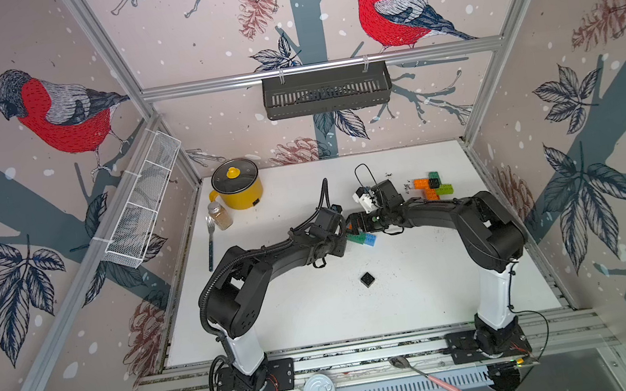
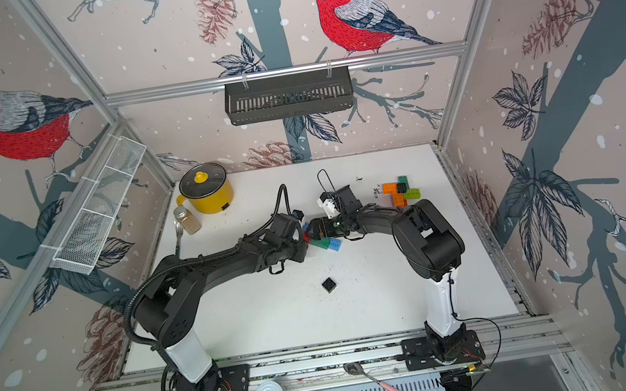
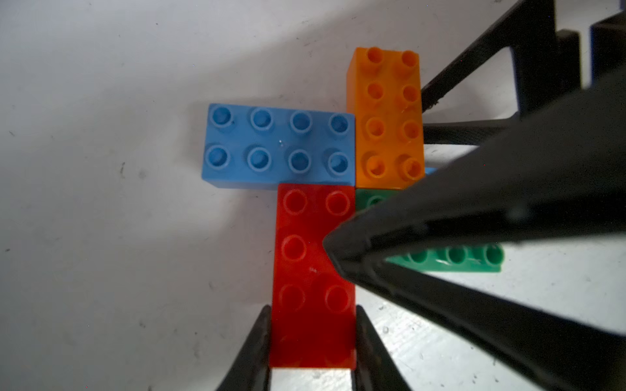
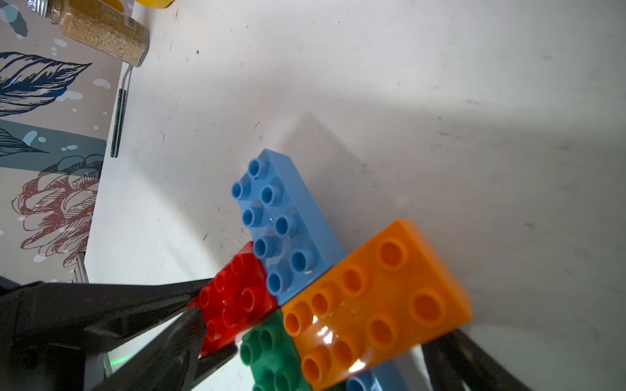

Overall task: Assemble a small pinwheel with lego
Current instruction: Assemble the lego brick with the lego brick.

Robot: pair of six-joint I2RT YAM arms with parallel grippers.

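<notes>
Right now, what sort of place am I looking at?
Probably a robot test booth, not a real room: aluminium frame, bird-wallpaper panels, a white table with left arm and right arm bolted in front.

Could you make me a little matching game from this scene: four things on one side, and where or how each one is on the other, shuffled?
Things:
1. red brick
2. loose black square
3. spoon
4. pot

Places or states:
A. on the front rail
B. lid on
C. clamped in the left gripper
D. alone on the table

Pairs: 1-C, 2-D, 3-A, 4-B
</notes>
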